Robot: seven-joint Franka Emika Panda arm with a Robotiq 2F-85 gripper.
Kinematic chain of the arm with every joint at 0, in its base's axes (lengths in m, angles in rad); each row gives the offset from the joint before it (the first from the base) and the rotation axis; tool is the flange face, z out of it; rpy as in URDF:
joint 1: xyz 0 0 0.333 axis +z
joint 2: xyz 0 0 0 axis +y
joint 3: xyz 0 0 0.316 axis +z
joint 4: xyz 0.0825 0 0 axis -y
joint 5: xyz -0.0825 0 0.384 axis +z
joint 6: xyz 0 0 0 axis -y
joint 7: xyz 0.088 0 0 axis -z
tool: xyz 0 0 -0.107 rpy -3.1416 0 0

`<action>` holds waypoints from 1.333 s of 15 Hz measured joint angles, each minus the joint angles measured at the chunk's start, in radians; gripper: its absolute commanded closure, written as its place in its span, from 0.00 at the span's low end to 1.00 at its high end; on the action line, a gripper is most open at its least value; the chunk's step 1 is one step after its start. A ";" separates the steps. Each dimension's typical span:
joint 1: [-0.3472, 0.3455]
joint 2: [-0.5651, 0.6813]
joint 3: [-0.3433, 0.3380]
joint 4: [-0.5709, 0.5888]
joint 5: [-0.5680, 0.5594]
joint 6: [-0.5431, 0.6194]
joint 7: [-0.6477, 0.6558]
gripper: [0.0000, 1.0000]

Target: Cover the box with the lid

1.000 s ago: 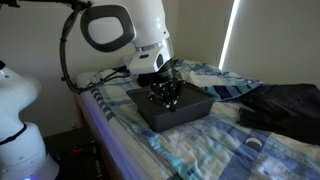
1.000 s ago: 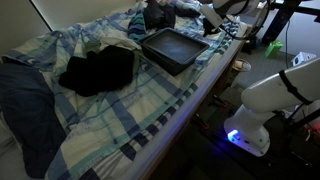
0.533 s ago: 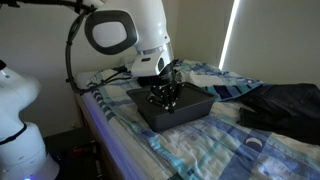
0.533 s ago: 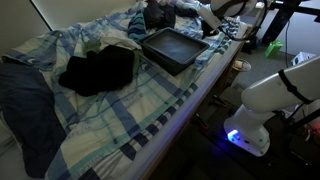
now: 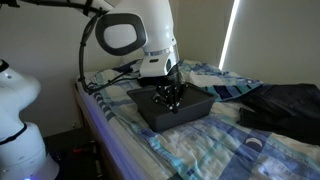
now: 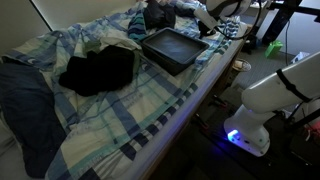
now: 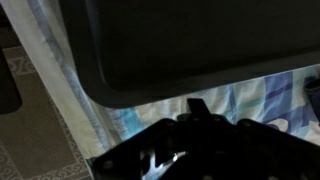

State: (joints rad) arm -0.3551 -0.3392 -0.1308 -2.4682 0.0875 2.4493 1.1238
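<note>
The arm's big white housing (image 5: 133, 35) has just swung a little to the side and settled lower in an exterior view, while the gripper (image 5: 168, 96) has hardly shifted. It sits low just beside the dark grey plastic, fingers pressed together with nothing between them that I can make out. I read that as the wrist reorienting and not a carry.

The lid (image 6: 172, 48) lies flat on the box, on the plaid cover at the edge nearest the robot base, showing its raised rim and rounded corners. Below it in an exterior view I see dark flared walls, which I take for the box (image 5: 148, 116). From here they look like one stack, and I can't find a seam between them.

From the wrist, a dark panel with a rounded corner fills the top, with plaid cover below it. My call is that the lid is already down over the box, and I'm likely pressing or checking the seating. Whether all four corners are seated, I can't tell.

The inside of the box is hidden, so I can't report any contents. The dark cloth bundle (image 6: 97, 68) lies well apart on the bed, clear of the work.
</note>
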 measured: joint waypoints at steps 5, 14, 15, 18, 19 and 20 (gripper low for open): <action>0.003 0.028 0.002 0.053 -0.003 -0.003 0.004 0.99; 0.019 0.103 0.002 0.105 -0.006 -0.015 0.004 0.99; 0.022 0.105 0.002 0.105 -0.006 -0.022 0.004 0.99; 0.031 0.108 0.002 0.104 -0.006 -0.044 0.004 0.99; 0.034 0.108 0.002 0.104 -0.006 -0.048 0.004 0.99; 0.038 0.108 0.002 0.104 -0.006 -0.053 0.004 0.99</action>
State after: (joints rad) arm -0.3168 -0.2316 -0.1283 -2.3640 0.0810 2.3961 1.1279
